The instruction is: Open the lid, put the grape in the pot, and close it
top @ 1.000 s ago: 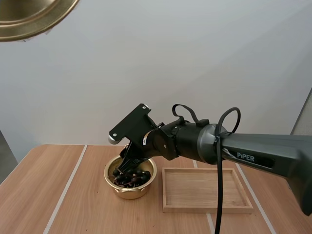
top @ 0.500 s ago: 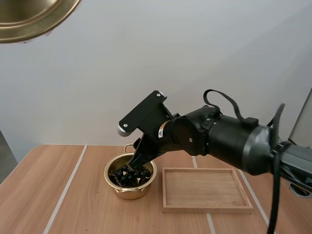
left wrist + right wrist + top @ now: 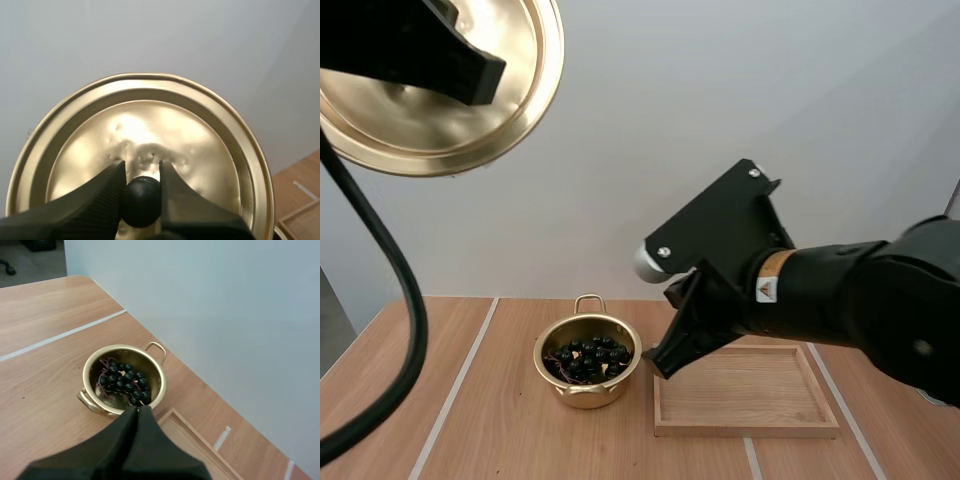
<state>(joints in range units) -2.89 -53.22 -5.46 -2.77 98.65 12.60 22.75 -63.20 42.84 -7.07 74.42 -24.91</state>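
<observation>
L tool is pinching the lid by its knob, holding it high over the worktop. Grapes are sitting in the pot. R tool, fingers pressed together w/ nothing between, is hovering betw. pot and tray.

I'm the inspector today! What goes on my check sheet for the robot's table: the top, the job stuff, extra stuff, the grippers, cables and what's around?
Surface: wooden table, pale lines across it.
Job's things: gold pot with its lid off, bunch of grapes inside; lid held high in the air.
Clutter: wooden tray beside the pot, nothing seen in it.
Grippers: left gripper jaws pinch the lid's black knob; right gripper jaws shut on nothing, raised near the pot.
Cables: black one hanging from the left arm.
Surroundings: plain pale wall behind the table.
</observation>
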